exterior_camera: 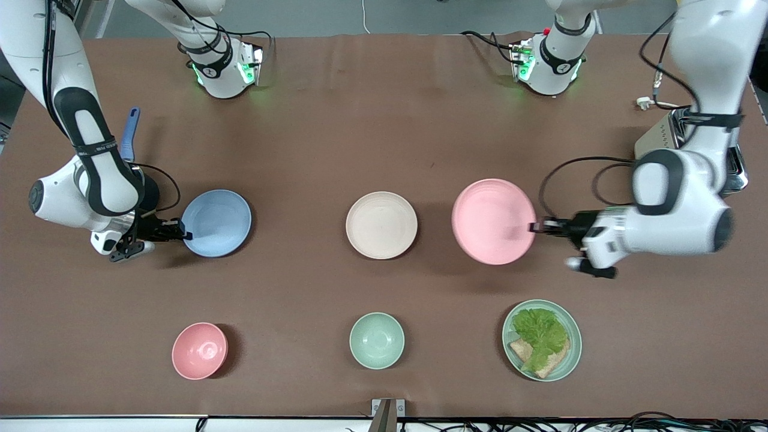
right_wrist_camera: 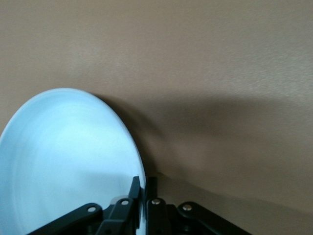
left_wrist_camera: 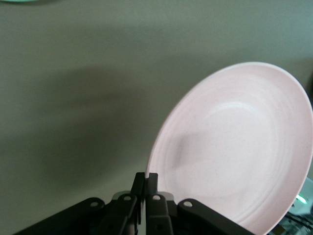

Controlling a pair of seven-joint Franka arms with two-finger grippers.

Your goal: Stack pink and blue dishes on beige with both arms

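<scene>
1. Nearest the front camera, on the brown bench (exterior_camera: 384,120), stand a pink bowl (exterior_camera: 200,351), a green bowl (exterior_camera: 377,340) and a green plate (exterior_camera: 516,357) of lettuce and bread
2. Farther off, the matte beige plate (exterior_camera: 381,225) lies flat mid-bench
3. Left claw (exterior_camera: 536,227) pinches the pink plate (exterior_camera: 493,221) by its rim, tilted off the bench
4. Right claw (exterior_camera: 185,231) clamps the blue plate (exterior_camera: 216,222) rim likewise
5. Both plates look light, stiff, smooth; thin rim holds may slip
</scene>
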